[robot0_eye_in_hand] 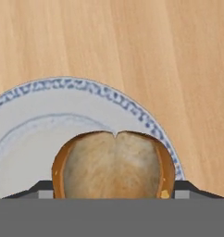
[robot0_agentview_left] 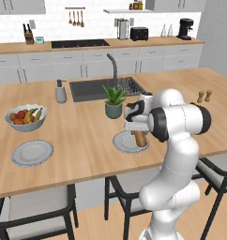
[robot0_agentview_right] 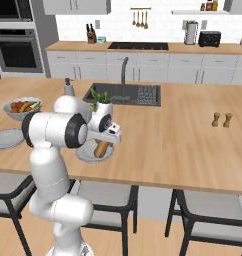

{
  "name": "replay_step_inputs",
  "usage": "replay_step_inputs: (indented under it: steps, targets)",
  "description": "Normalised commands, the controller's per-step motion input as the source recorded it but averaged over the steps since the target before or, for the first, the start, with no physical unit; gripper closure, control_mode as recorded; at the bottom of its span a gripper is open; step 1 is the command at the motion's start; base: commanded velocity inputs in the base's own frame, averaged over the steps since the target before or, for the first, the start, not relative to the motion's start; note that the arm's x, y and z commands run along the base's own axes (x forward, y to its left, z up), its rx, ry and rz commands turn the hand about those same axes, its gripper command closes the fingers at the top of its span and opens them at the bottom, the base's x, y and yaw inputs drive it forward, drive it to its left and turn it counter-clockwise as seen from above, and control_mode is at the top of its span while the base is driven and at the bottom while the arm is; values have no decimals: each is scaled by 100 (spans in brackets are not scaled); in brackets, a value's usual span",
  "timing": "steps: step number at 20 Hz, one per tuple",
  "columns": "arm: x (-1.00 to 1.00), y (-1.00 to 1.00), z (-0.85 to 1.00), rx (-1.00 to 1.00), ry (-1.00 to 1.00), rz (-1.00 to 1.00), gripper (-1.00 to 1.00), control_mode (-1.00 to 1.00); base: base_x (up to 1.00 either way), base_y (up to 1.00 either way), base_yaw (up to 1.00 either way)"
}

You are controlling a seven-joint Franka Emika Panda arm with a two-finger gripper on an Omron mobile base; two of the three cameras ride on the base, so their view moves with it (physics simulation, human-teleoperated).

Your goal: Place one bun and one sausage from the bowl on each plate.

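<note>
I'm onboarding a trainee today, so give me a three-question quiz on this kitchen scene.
1. True or false: the bun stands on end over the plate nearest the potted plant.
2. What lies on the other plate? A) a sausage B) nothing C) a bun
3. Which item sits between the gripper fingers in the hand view?

Key: 1 true; 2 B; 3 the bun.

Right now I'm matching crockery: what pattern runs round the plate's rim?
A blue speckled band on the pale plate, clearest in the hand view.
</note>
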Motion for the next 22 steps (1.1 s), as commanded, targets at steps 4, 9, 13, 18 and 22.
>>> replay_step_inputs:
  steps: [4,9,13,18,22]
  targets:
    - [-1,9,10,-7,-1,0,-100,-100,0,0,0]
    - [-42,7,57,-11,-11,0,-100,-100,0,0,0]
    - [-100,-10,71,0,-46,0,-100,-100,0,0,0]
    - [-100,16,100,0,-41,0,-100,-100,0,0,0]
    - [-100,46,98,0,-23,1,-100,-100,0,0,0]
